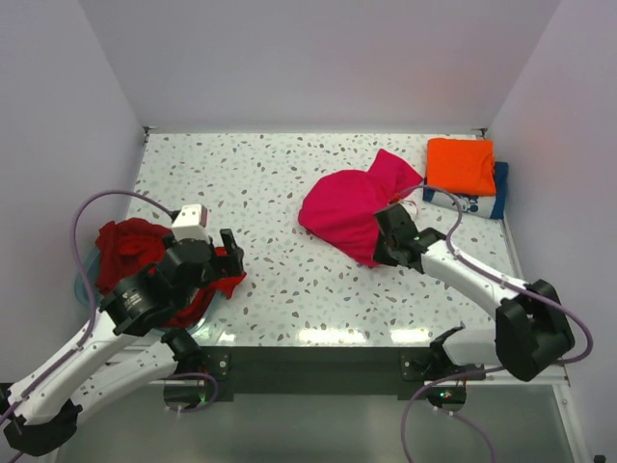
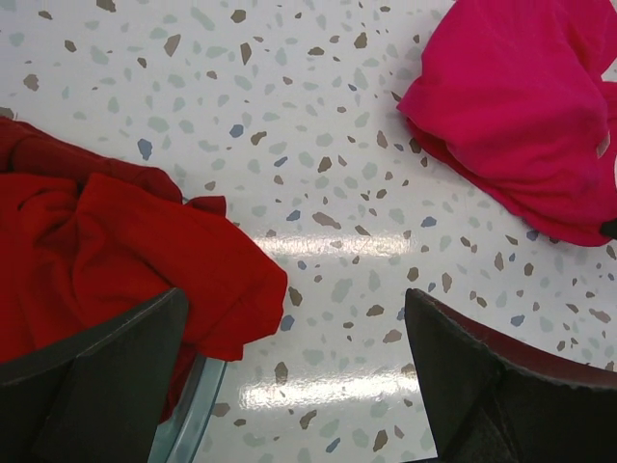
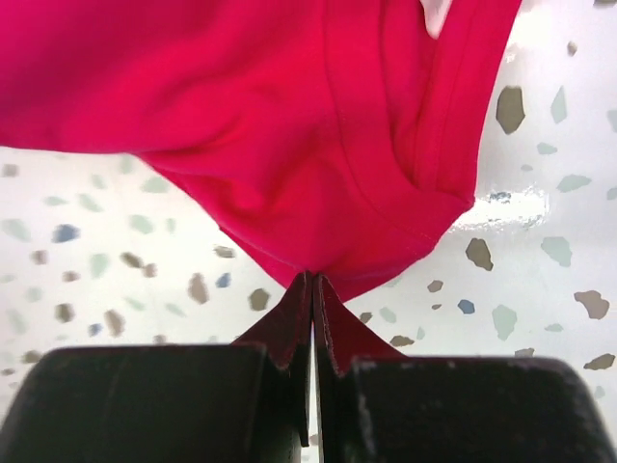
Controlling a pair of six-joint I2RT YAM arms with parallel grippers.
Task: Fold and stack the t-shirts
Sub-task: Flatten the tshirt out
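Jaws on my right gripper (image 3: 310, 285) pinch the pink t-shirt (image 3: 289, 116) by its hem, so I should lift slowly; left gripper (image 2: 297, 309) spread.

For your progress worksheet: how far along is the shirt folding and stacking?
Done: the orange t-shirt lies folded on the navy t-shirt. In hand: the right gripper pinches the crumpled magenta t-shirt. Left: the dark red t-shirts, heaped unfolded by the open left gripper.
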